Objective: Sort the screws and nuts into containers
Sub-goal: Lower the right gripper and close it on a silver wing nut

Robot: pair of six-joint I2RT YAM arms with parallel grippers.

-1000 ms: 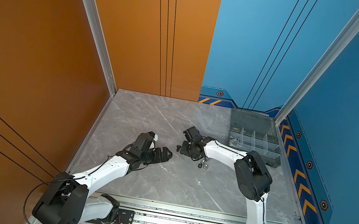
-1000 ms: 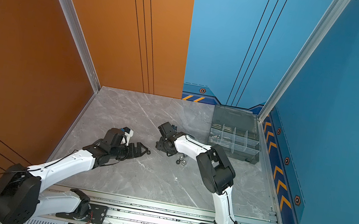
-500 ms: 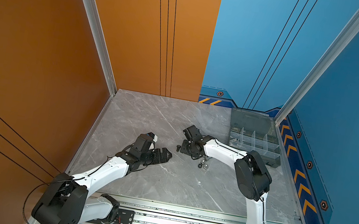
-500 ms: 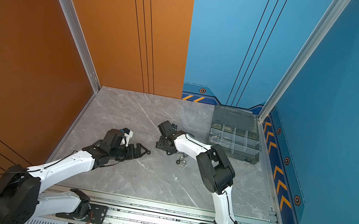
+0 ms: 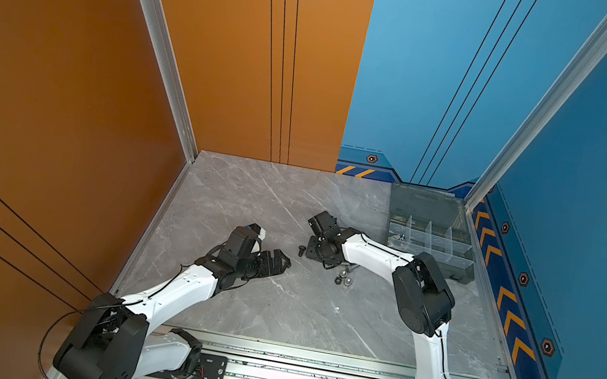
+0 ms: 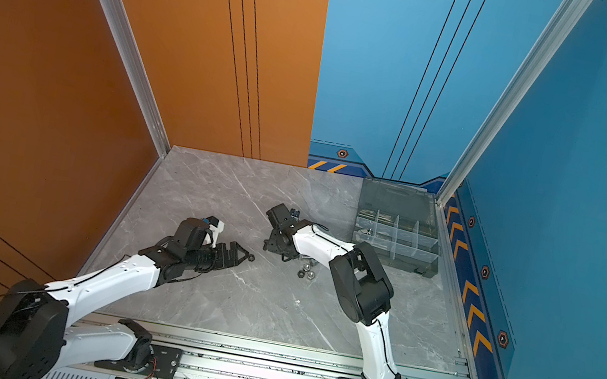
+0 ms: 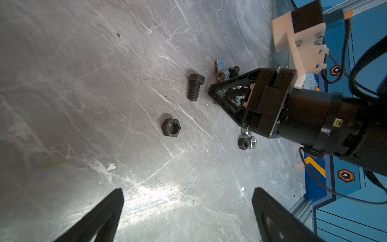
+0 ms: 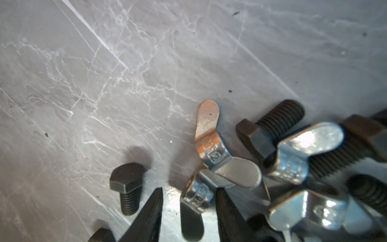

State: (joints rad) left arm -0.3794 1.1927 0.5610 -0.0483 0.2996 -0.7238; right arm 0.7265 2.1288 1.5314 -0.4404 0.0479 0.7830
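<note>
Shiny silver wing nut (image 8: 195,198) on grey marble counter (image 8: 125,83), among matte black hex-head bolts (image 8: 127,188), between fingers of right claw (image 8: 189,189): parted, not yet pinching. Left claw (image 7: 187,191) spread wide, empty. Smoky-grey translucent organiser box (image 5: 448,266) well apart, far right corner.

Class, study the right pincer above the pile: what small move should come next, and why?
Probably close the right pincer: its jaws straddle one wing nut, with a gap visible beside it, so it seems not yet gripped.
</note>
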